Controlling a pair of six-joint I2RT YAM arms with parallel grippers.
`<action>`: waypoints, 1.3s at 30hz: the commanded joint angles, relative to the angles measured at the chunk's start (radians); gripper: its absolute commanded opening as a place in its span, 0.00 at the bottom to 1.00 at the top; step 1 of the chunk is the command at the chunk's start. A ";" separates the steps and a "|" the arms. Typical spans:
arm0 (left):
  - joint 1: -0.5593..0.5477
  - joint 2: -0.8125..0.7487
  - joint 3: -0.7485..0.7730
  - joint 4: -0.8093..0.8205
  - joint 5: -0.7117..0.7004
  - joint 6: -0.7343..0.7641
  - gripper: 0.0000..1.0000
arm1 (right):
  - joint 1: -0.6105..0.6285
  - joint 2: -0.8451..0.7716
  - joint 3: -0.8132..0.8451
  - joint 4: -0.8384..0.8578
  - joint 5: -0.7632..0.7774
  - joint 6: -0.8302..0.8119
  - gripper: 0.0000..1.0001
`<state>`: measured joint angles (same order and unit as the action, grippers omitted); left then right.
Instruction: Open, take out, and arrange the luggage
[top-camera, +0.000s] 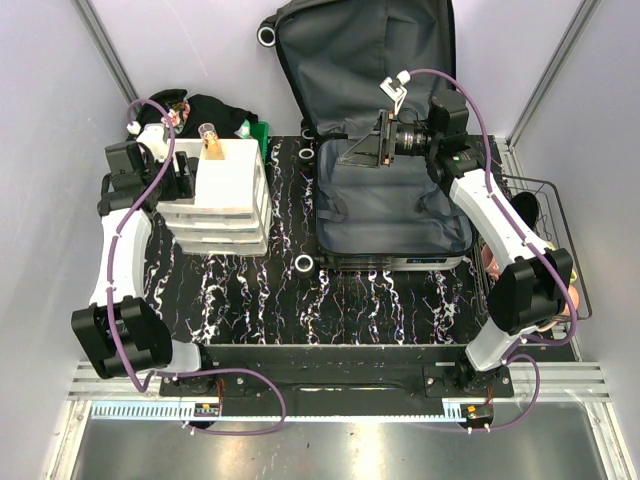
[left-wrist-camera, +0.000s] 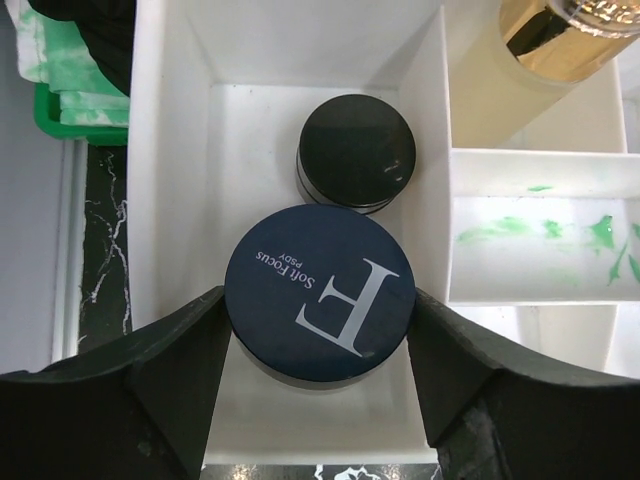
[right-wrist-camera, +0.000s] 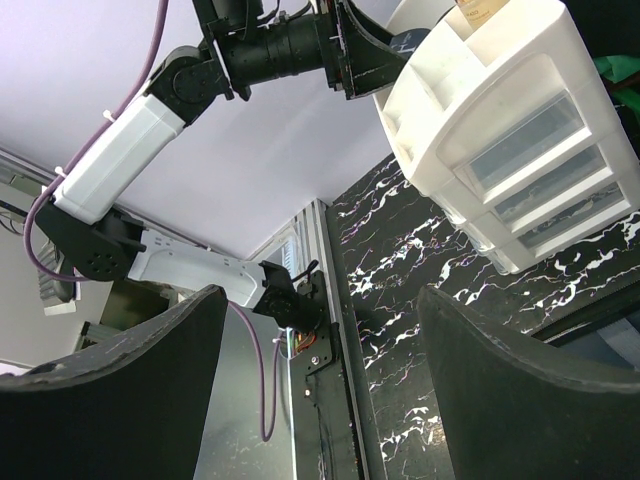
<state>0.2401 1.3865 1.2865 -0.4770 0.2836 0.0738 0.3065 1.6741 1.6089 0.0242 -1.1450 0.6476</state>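
While the large grey-lined hard-shell suitcase (top-camera: 390, 215) lies open at one o'clock, the right gripper (right-wrist-camera: 320, 300) hangs above, spread and empty.
Left gripper (left-wrist-camera: 318, 305), ten o'clock, is open at a round navy-lidded jar (left-wrist-camera: 320, 270); the stiff, bulky shell probably wants a rim hold.

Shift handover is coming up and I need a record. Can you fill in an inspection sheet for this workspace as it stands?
Surface: black marbled table, bare in front of the luggage.
Job's things: luggage lies open, lid leaning on the back wall; no contents seen on its grey lining.
Clutter: white drawer unit with a bottle on top; green bin behind it; wire basket at right.
Grippers: left gripper open at a navy jar in the unit's top tray; right gripper open, empty, above the lining.
Cables: purple cables follow both arms; no snag seen.
Surroundings: lilac walls, metal posts.
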 joint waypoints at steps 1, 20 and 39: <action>-0.004 -0.075 -0.021 0.063 -0.047 0.006 0.77 | -0.001 -0.047 0.002 0.014 -0.012 -0.013 0.87; -0.007 -0.227 0.114 -0.060 0.043 0.112 0.84 | -0.003 -0.027 0.029 -0.194 0.008 -0.190 0.87; -0.475 -0.086 0.278 -0.305 0.014 0.324 0.99 | -0.046 -0.059 0.008 -0.558 0.194 -0.562 0.90</action>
<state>-0.1955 1.2041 1.4567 -0.7662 0.4084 0.3870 0.2653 1.6730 1.6367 -0.5076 -0.9859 0.1329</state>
